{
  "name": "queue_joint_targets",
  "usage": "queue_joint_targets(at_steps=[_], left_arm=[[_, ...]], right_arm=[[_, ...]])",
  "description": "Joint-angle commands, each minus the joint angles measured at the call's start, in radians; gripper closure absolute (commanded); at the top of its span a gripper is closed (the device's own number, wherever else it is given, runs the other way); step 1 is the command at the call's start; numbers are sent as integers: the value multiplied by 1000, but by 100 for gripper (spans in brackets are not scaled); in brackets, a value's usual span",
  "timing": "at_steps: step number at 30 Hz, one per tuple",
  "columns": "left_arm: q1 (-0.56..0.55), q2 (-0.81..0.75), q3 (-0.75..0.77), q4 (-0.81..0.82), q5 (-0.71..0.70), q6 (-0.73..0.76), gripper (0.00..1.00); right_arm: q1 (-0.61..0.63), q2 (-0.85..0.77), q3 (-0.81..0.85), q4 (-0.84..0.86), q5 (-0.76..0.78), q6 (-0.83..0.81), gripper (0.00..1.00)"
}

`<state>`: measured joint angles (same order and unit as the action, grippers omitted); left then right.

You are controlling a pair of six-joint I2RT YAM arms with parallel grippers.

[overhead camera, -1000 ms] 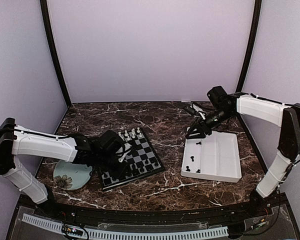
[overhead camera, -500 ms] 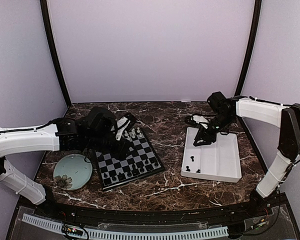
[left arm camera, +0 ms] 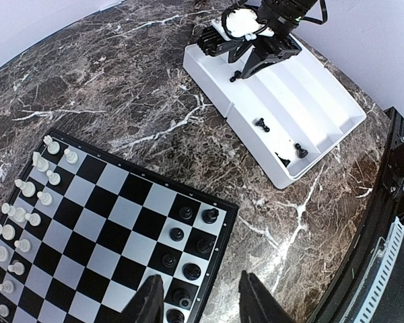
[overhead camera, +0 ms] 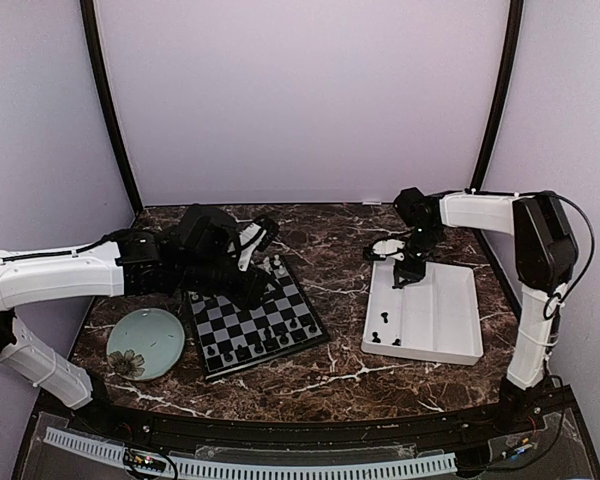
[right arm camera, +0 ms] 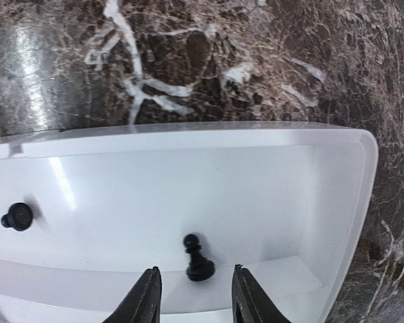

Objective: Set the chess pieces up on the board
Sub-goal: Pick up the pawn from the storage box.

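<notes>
My right hand [right arm camera: 192,303], fingers apart, hangs with a black pawn [right arm camera: 198,259] just ahead between them, in the white tray [right arm camera: 337,202] on the marble table [right arm camera: 256,54], lilac walls [overhead camera: 300,100] around.

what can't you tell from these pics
- Top view: left arm hides the board's far-left corner.
- Top view: black pieces in the tray too small to identify.
- Left wrist view: frame edge cuts off the white pieces and board.
</notes>
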<state>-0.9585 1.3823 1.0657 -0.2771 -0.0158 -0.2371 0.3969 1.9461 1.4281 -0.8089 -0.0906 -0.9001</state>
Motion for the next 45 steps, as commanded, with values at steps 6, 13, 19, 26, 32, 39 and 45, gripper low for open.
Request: queue_joint_targets(at_steps=[6, 13, 19, 26, 32, 39, 45], left_arm=[[-3, -28, -27, 31, 0, -8, 60], [-3, -41, -54, 45, -10, -8, 60], [-3, -49, -76, 59, -15, -11, 60], [-3, -62, -99, 71, -22, -12, 60], [-3, -66, -108, 70, -26, -15, 60], [-3, -45, -88, 84, -24, -6, 60], [-3, -3, -61, 108, -11, -8, 60]], right_arm=[[-3, 110, 152, -143, 136, 9, 60], [-1, 157, 229, -240, 103, 22, 61], [15, 217, 262, -317, 133, 32, 62], [32, 257, 268, -341, 161, 48, 65], [36, 263, 264, -347, 173, 58, 74], [40, 212, 289, -371, 99, 68, 85], [38, 152, 285, -363, -38, 98, 90]])
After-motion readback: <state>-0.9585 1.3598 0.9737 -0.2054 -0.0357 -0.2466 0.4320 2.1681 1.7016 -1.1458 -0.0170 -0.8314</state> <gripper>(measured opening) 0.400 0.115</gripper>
